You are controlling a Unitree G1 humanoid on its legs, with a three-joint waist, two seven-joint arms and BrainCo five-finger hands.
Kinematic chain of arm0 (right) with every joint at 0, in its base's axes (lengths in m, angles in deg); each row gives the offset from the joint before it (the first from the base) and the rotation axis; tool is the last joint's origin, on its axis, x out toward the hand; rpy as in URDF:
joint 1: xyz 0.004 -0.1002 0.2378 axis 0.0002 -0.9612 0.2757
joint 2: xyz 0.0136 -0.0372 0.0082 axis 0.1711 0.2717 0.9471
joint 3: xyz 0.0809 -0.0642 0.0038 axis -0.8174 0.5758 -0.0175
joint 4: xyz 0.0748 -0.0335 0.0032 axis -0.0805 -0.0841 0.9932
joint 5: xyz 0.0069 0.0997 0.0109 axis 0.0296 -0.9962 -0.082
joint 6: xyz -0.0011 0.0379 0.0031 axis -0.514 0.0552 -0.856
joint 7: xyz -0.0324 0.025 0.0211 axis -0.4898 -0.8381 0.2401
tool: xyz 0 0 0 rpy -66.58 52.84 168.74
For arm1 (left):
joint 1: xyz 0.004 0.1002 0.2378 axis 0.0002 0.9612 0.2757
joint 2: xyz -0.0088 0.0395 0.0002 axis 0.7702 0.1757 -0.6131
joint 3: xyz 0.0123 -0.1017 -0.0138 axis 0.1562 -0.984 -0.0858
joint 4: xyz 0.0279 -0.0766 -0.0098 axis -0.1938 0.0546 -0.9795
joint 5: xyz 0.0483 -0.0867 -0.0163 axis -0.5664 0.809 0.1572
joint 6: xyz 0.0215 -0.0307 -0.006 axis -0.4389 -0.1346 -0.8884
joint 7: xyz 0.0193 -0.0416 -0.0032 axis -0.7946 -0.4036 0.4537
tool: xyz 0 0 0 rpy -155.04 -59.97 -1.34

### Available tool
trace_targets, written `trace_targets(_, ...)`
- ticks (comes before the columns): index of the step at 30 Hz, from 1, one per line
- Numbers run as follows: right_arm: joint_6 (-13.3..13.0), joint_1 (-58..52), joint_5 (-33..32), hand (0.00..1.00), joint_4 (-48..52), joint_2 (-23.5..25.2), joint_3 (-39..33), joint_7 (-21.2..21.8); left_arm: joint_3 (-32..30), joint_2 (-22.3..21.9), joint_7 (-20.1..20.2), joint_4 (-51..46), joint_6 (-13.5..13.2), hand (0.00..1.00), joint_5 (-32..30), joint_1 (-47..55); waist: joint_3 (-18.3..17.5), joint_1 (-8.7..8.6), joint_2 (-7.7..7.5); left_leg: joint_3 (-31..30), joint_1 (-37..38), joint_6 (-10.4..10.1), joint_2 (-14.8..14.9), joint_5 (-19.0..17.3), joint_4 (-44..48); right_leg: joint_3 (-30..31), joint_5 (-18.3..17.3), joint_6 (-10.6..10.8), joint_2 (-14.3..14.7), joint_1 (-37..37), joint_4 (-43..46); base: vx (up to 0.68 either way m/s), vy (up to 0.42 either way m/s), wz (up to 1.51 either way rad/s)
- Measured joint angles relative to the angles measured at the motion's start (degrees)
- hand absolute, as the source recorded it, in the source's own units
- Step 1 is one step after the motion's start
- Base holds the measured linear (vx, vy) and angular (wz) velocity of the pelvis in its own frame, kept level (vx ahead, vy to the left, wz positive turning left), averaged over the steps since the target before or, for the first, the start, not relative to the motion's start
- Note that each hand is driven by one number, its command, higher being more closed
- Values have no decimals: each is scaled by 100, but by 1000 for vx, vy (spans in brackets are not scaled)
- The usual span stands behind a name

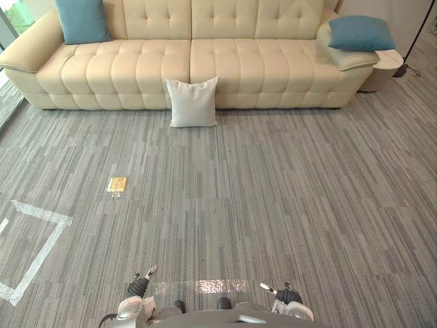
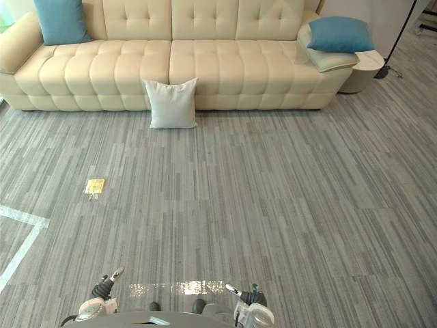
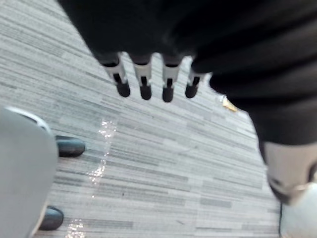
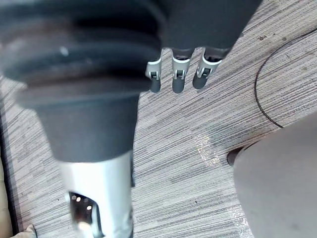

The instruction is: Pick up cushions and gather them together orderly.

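A white cushion [image 1: 193,102] stands on the carpet [image 1: 273,205], leaning against the middle of the cream sofa [image 1: 136,68]. The left blue cushion [image 1: 82,19] sits on the sofa's left end, and the right blue cushion [image 1: 360,32] sits on its right armrest. Near, well apart from them, the left hand [image 3: 143,82] and right hand [image 4: 178,79] hang with loosely straight fingers, holding nothing.

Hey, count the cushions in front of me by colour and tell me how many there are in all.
Blue cushions: 2, one at each end of the sofa
White cushion: 1, standing on the floor against the sofa's front
Total: 3
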Motion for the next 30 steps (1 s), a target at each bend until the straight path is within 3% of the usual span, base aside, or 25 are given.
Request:
trace_targets(3, -20, -35, -56, 0, 117, 27, 0, 0, -10, 14, 1, -86, 5, 0, 0, -9, 86, -10, -17, 420, -362, -49, 145, -336, 1164, -150, -310, -25, -131, -20, 444, 117, -81, 24)
trace_targets(6, -24, -36, -62, 0, 177, -19, 54, -1, -231, -55, 0, -249, 20, 0, 7, -36, 188, -4, 41, 579, -1336, -20, 556, -534, 3317, -200, -467, -97, -130, 242, 322, 121, -37, 14)
trace_targets(7, -20, -39, -62, 0, 183, -47, 58, -2, -227, -57, 0, -259, 21, 0, 8, -34, 204, 0, 48, 590, -1431, 1, 621, -653, 3474, -199, -474, -103, -114, 280, 314, 163, 39, 0)
trace_targets(8, -8, -21, -62, 0, 182, -87, 50, -9, -195, -78, 2, -262, 25, 0, 12, -63, 257, 29, 132, 625, -1537, 16, 712, -858, 3562, -157, -496, -128, -135, 456, 290, 167, 74, -4)
trace_targets(11, 21, 7, -61, 0, 171, -102, 68, -9, -166, -111, 6, -319, -18, 0, 80, -62, 267, 85, 133, 676, -2026, 41, 663, -930, 3244, -48, -618, -68, -354, 744, 119, 210, 138, -8)
trace_targets(13, 19, 26, -64, 0, 174, -126, 133, -16, -168, -110, 6, -422, -33, 0, 131, -55, 273, 94, 138, 690, -2349, 40, 585, -656, 2653, 27, -801, 18, -513, 848, 20, 243, 209, -18)
trace_targets(14, 17, 2, -61, 0, 175, -174, 284, -20, -165, -130, 7, -519, -43, 0, 181, -17, 272, 115, 137, 695, -2519, 14, 572, -278, 2007, 139, -941, 169, -594, 927, -8, 156, 145, -21)
trace_targets(15, 18, 1, -61, 0, 174, -180, 300, -19, -166, -133, 6, -532, -49, 0, 190, -9, 272, 122, 137, 695, -2524, 2, 574, -227, 1911, 156, -970, 196, -606, 946, -12, 322, 314, -43)
trace_targets(16, 20, -15, -62, 0, 167, -179, 341, -23, -170, -130, 12, -559, -86, 0, 258, 11, 267, 157, 120, 702, -2512, 46, 601, 225, 1763, 315, -1102, 307, -663, 1058, -55, 400, 358, -57)
trace_targets(17, 20, -42, -61, 0, 158, -174, 464, -19, -163, -125, 24, -569, -90, 0, 290, 13, 174, 201, 84, 764, -2502, 288, 530, 445, 1918, 490, -1155, 257, -774, 1140, -166, 584, 474, -73)
trace_targets(18, 17, -29, -45, 0, 151, -117, 475, -3, -164, -70, 59, -584, -91, 0, 298, 8, 127, 167, -31, 865, -2622, 391, 502, 89, 2202, 747, -893, 156, -840, 1141, -311, 641, 493, -48)
trace_targets(19, 22, -61, -44, 0, 152, -53, 454, 2, -177, 4, 123, -583, -94, 0, 305, 9, 78, 145, -130, 881, -2683, 559, 392, -132, 2380, 1009, -539, 199, -942, 1091, -313, 644, 472, -12)
trace_targets(20, 40, -109, -41, 0, 86, -18, 441, 5, -189, 69, 128, -565, -88, 0, 305, 9, -8, 155, -270, 1029, -2642, 726, 254, -281, 2471, 1117, -462, 281, -1113, 1075, -235, 562, 411, 8)
trace_targets(21, 41, -100, -36, 0, 71, 2, 407, 12, -185, 92, 125, -540, -85, 0, 304, 9, -43, 157, -318, 1056, -2620, 759, 176, -365, 2530, 1135, -439, 323, -1200, 1045, -129, 479, 268, 0)
trace_targets(22, 39, -54, -30, 0, 72, 9, 397, 18, -189, 130, 121, -493, -69, 0, 301, 7, -67, 161, -327, 1105, -2575, 847, 122, -501, 2674, 1150, -337, 366, -1286, 1002, 72, 447, 216, -21)
trace_targets(24, 22, -36, 2, 0, 73, -5, 370, 21, -136, 167, 103, -452, -22, 0, 290, 2, -108, 181, -325, 1134, -2365, 875, 32, -650, 2656, 1296, -86, 645, -1366, 836, 610, 404, 184, -31)
trace_targets(26, 28, -40, 6, 0, 63, 12, 245, 19, 162, 282, 88, -299, 55, 0, 264, 9, -130, 146, -316, 1170, -1864, 826, -119, -878, 2286, 1475, 388, 1262, -1355, 239, 2151, 360, 143, -17)
trace_targets(27, 29, -39, 6, 0, 66, 8, 266, 19, 315, 326, 85, -266, 100, 0, 240, 10, -118, 92, -339, 1170, -1579, 816, -210, -965, 2088, 1525, 978, 1485, -1347, -218, 3149, 304, 78, -3)
trace_targets(28, 29, -54, 6, 0, 82, 0, 276, 18, 363, 322, 67, -250, 125, 0, 231, 12, -116, 50, -335, 1171, -1417, 824, -221, -1014, 2015, 1546, 1124, 1514, -1355, -428, 3742, 308, 26, -11)
trace_targets(29, 20, -42, 5, 0, 142, -24, 276, 15, 432, 295, -4, -232, 163, 0, 229, 19, -83, 29, -298, 1170, -1040, 782, -221, -1146, 1921, 1349, 1019, 1373, -1335, -915, 4836, 314, -8, -24)
trace_targets(30, 19, -56, 7, 0, 283, -32, 286, 10, 459, 265, -55, -236, 166, 0, 227, 18, -22, 5, -210, 1167, -532, 728, -211, -1261, 1666, 1005, 659, 1037, -1291, -1381, 5595, 381, -35, -26)
